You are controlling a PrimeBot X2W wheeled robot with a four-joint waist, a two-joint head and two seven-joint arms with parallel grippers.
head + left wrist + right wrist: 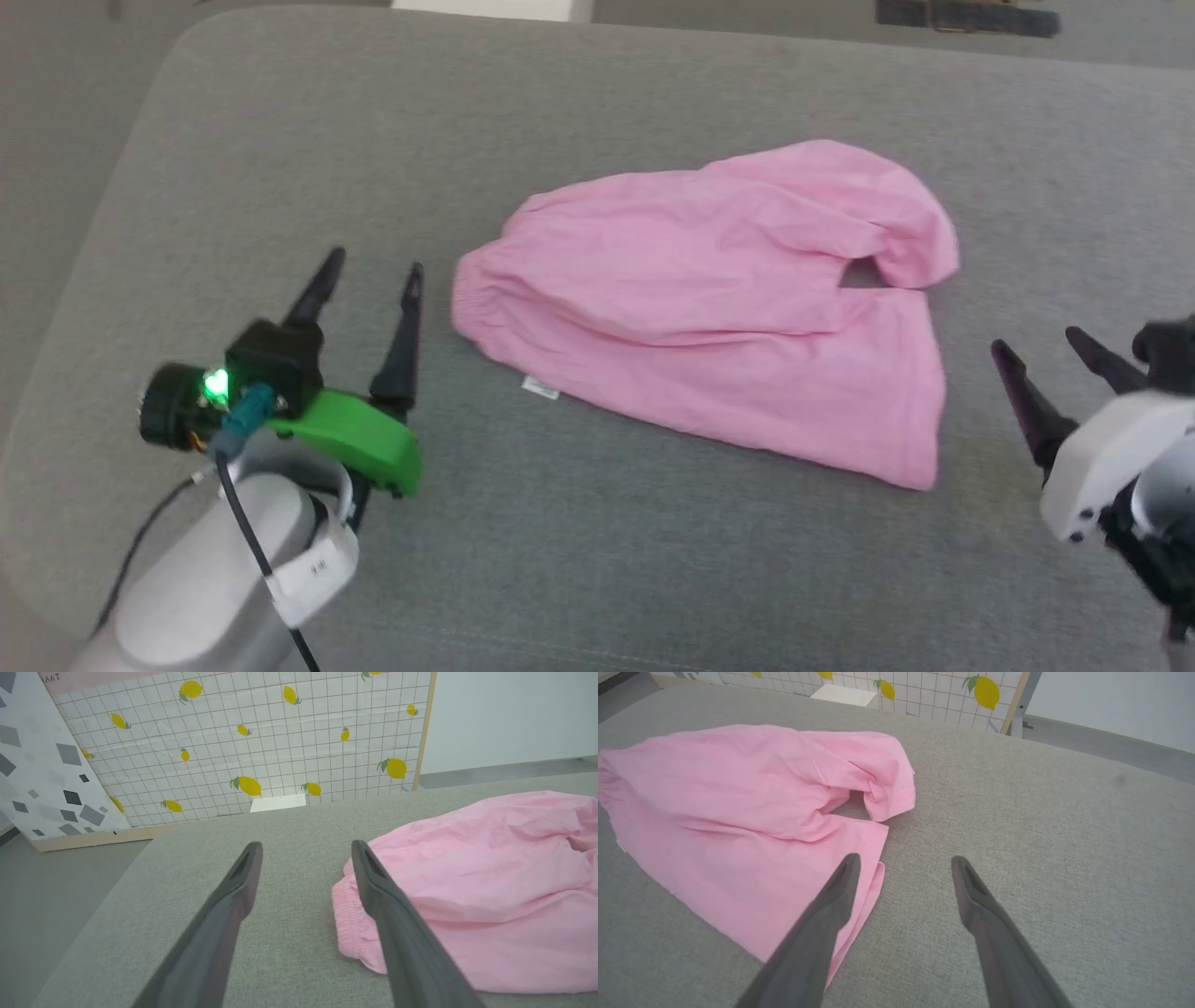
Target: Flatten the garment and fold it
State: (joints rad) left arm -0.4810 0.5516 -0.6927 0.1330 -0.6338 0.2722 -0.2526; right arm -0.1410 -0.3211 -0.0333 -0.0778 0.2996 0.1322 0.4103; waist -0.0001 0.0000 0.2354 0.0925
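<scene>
Left end effector (375, 261) fingers spread, garment (709, 308) just beside its right

Head view high, looking down on the grey padded surface (597, 560) with the garment (709, 317) mid-frame, left wrist view low and close at its waistband (348, 924), facing a lemon-print panel (261, 742), right wrist view higher at the leg hem (873, 849), garment shared by all

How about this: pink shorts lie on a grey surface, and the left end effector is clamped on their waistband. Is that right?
Not quite. The left end effector is open and holds nothing, beside the waistband, as the head view shows. The pink shorts do lie on the grey surface.
</scene>
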